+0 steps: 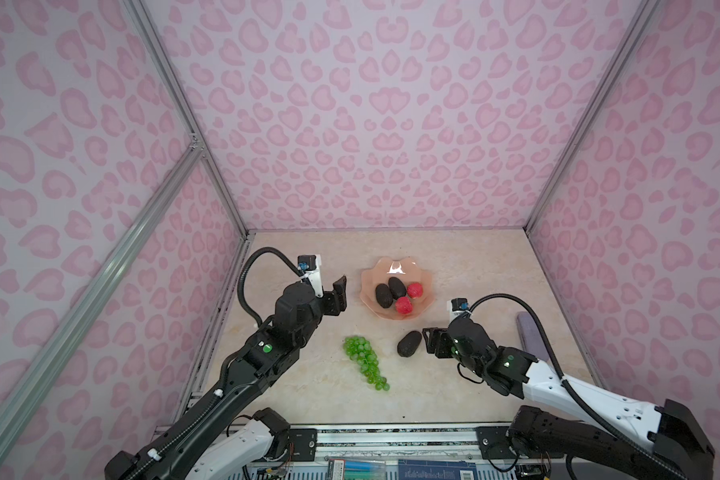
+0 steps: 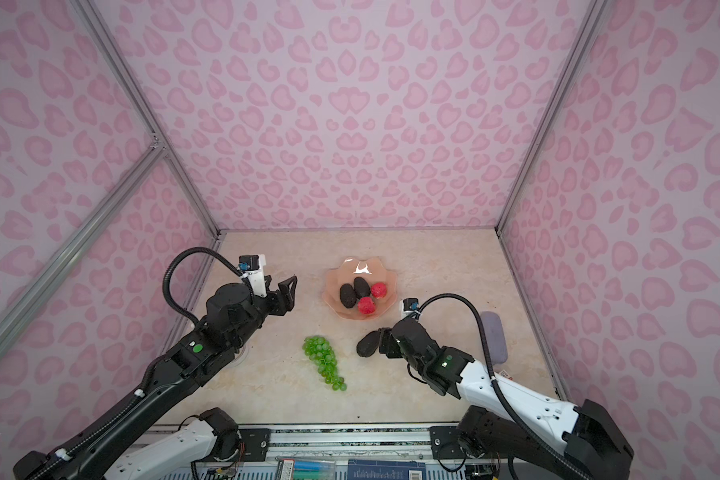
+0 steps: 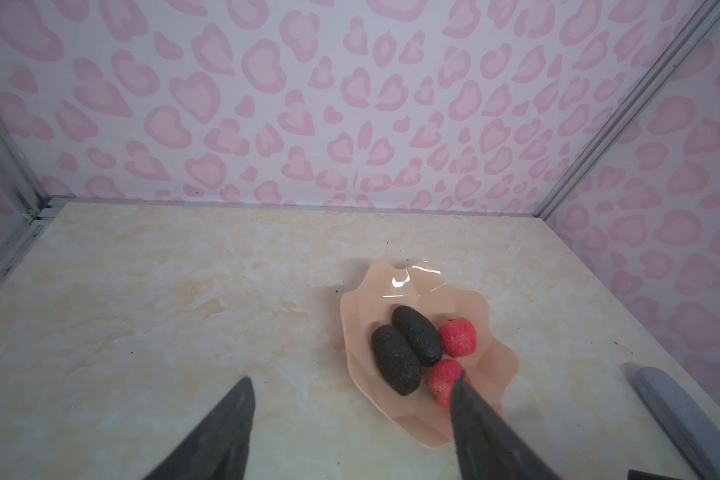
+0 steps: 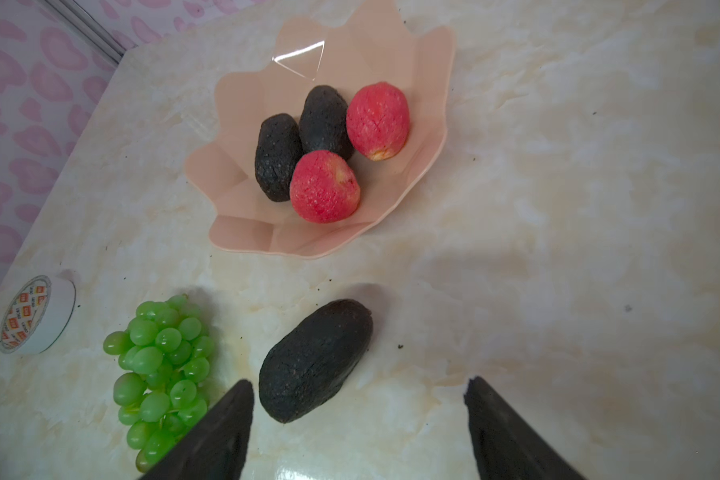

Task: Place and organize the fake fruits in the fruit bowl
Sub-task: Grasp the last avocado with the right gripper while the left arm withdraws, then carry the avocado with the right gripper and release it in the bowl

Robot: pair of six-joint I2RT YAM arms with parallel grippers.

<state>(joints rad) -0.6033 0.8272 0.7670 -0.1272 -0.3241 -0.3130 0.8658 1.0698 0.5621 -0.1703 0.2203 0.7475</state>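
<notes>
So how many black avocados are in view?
3. Two avocados lie side by side in the bowl; the third lies on the table beside the grapes. None seems hidden.

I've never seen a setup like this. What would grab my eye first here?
The pink-spotted walls all round. Then the peach fruit bowl toward the back of the table, holding two red fruits and two black avocados. Nearer the front lie bright green grapes and a lone black avocado, with the right fingers open near it.
</notes>
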